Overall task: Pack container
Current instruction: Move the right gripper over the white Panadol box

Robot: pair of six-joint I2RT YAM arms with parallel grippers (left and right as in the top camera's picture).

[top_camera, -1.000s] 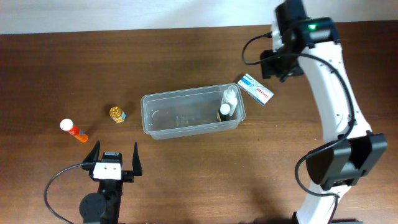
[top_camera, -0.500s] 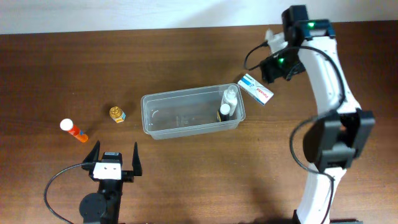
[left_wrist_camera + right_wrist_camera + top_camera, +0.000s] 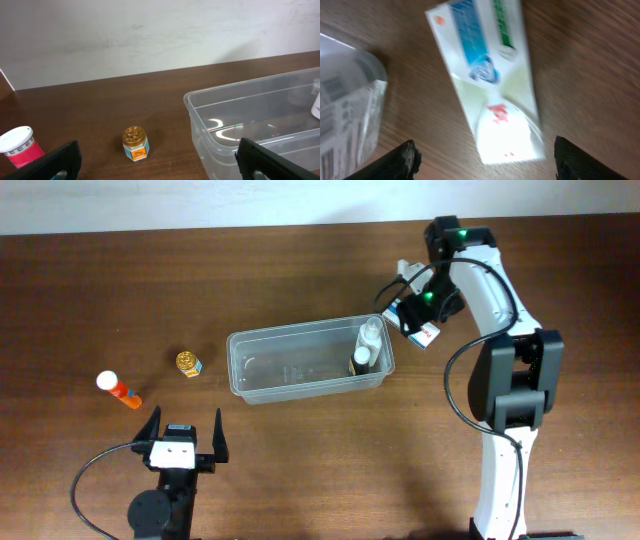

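The clear container (image 3: pixel 300 332) lies mid-table with a white bottle (image 3: pixel 368 343) standing in its right end. A white box (image 3: pixel 428 335) with blue, green and red print lies on the table just right of the container. My right gripper (image 3: pixel 413 308) hangs open right over this box; in the right wrist view the box (image 3: pixel 490 85) lies between and ahead of the open fingers (image 3: pixel 402 160), untouched. My left gripper (image 3: pixel 186 435) is open and empty near the front edge. In its view (image 3: pixel 160 170) it faces the container (image 3: pixel 240 107).
A small gold-lidded jar (image 3: pixel 188 363) stands left of the container, also in the left wrist view (image 3: pixel 135 144). An orange tube with a white cap (image 3: pixel 118 388) lies further left (image 3: pixel 17 146). The container's corner (image 3: pixel 345 115) shows left of the box.
My right arm has swung left and down, bringing its gripper from beside the box to right over it. The left arm and all objects have not moved.
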